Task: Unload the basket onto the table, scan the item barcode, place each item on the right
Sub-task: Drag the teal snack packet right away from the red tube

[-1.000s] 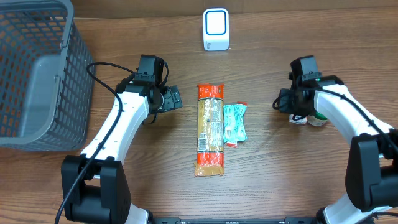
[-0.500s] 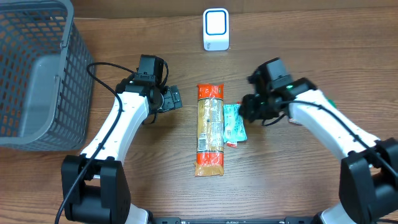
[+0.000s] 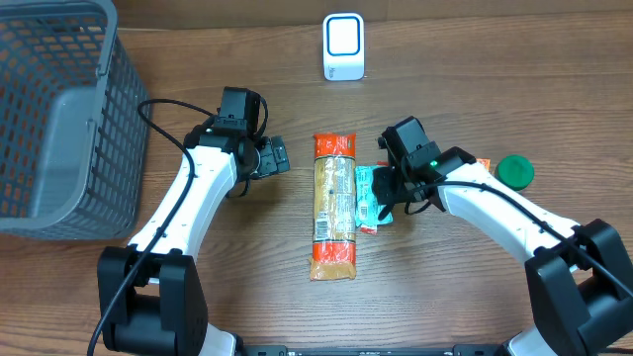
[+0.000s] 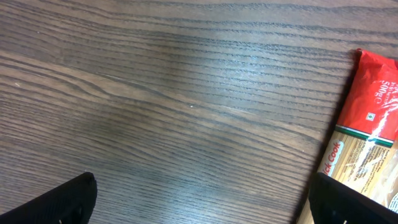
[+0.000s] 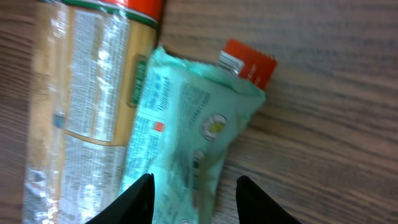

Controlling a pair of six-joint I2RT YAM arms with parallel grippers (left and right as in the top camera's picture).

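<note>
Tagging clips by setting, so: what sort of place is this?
Probably a mock shop checkout on a wooden table: a grey plastic basket, a small white scanner, and packaged groceries, a pasta packet and a green pouch.

Pouch (image 5: 180,124) mint-green, red-tabbed — packet (image 3: 334,218) tan with orange ends — basket (image 3: 127,129) grey mesh.

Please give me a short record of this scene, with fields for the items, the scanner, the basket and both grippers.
items: pasta packet and teal pouch, flat on the table, side by side
scanner: white scanner, beyond the packet's orange end
basket: grey basket, far left
left: left gripper open, empty, beside the pasta packet
right: right gripper open, over the teal pouch
</note>
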